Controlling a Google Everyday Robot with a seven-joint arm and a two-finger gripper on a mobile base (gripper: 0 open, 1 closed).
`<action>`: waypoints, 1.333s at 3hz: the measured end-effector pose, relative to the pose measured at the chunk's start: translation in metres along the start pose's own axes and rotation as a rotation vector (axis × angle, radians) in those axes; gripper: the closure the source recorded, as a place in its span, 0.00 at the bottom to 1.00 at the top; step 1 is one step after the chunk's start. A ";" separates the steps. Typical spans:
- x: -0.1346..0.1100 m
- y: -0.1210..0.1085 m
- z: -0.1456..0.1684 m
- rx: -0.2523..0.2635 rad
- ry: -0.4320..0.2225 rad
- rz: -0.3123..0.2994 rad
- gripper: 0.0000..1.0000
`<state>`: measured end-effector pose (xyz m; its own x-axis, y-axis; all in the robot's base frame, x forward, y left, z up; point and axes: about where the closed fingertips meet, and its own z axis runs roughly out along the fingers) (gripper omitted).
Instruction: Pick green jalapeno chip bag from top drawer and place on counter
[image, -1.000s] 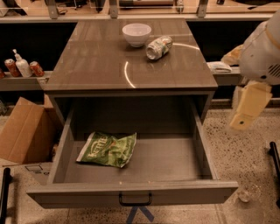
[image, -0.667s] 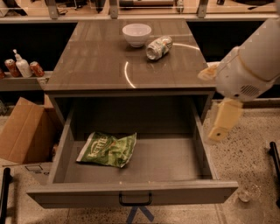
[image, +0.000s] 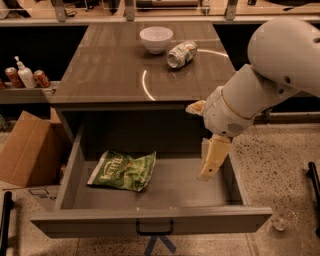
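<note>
The green jalapeno chip bag (image: 123, 171) lies flat on the floor of the open top drawer (image: 150, 221), towards its left side, with the white lettering facing up. My gripper (image: 199, 142) hangs over the right part of the drawer, just in front of the counter (image: 105, 70) edge and above the drawer floor. It is to the right of the bag and apart from it. Its cream fingers (image: 212, 158) stand spread and hold nothing. The white arm reaches in from the right.
A white bowl (image: 156, 39) and a silvery-green can (image: 181, 53) lying on its side sit at the back of the counter. A cardboard box (image: 26, 148) stands on the floor left of the drawer. A narrow shelf at the left holds red cans (image: 42, 78) and a white bottle (image: 25, 75).
The arm has swung in from the right, and the gripper has moved left and down from beside the cabinet to over the drawer's right side. The bag has not moved.
</note>
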<state>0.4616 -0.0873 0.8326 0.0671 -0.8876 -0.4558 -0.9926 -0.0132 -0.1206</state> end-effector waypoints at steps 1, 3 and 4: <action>0.000 0.000 0.000 0.000 0.000 0.000 0.00; 0.018 -0.025 0.065 -0.063 -0.019 0.088 0.00; 0.014 -0.040 0.095 -0.070 -0.001 0.129 0.00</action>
<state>0.5121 -0.0556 0.7478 -0.0617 -0.8834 -0.4645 -0.9976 0.0694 0.0005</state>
